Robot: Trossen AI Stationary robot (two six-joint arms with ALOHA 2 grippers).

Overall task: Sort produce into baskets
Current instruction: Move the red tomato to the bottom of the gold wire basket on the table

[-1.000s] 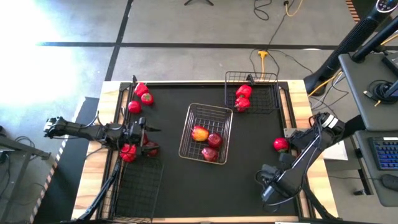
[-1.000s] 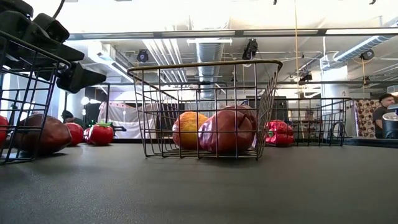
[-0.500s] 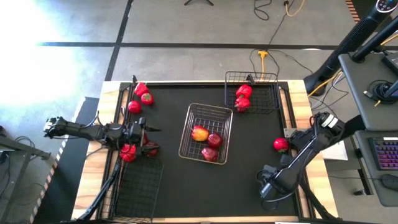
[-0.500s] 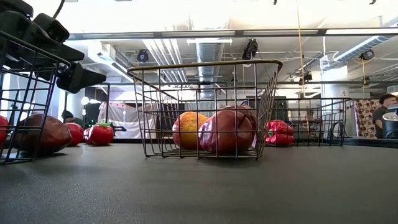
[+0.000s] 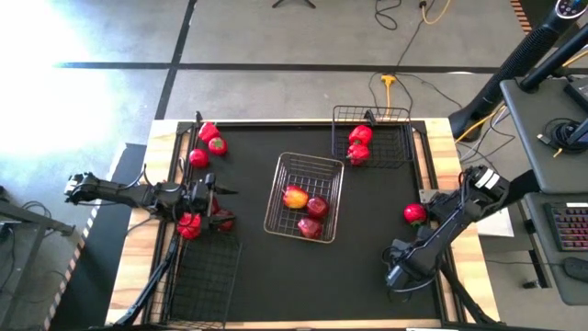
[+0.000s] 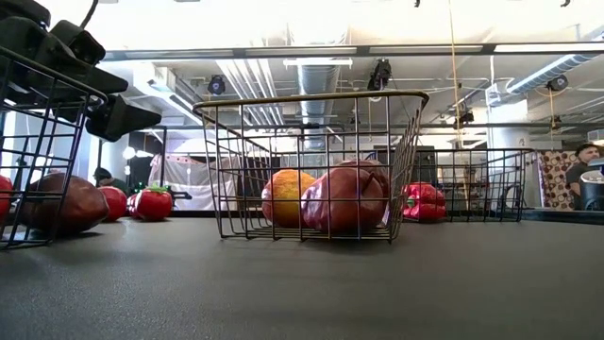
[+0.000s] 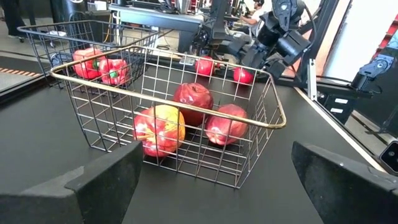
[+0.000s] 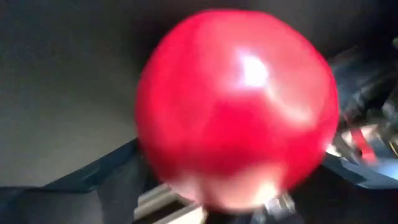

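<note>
From above, the silver basket (image 5: 304,196) is sitting in the middle of the black table (image 5: 367,248), holding a yellow-red apple (image 5: 295,197) and two dark apples (image 5: 316,206). A black basket (image 5: 372,136) at the upper right is holding red peppers (image 5: 358,145). Another black basket (image 5: 204,276) is lying at the lower left. Three red pieces (image 5: 209,142) are sitting loose at the upper left. The left gripper (image 5: 213,189) is hanging at the left, beside two more red pieces (image 5: 190,224). The right gripper (image 5: 415,217) is reaching at a red tomato (image 5: 414,213) hidden under it at the lower right.

From table height, the silver basket (image 6: 311,165) is standing in the middle, apples inside.

From the left wrist, its fingers (image 7: 106,180) are spread wide apart, with the silver basket (image 7: 168,118) ahead.

From the right wrist, the tomato (image 8: 236,106) is filling the frame, right between the fingers (image 8: 93,186); I cannot tell whether they are squeezing it.
</note>
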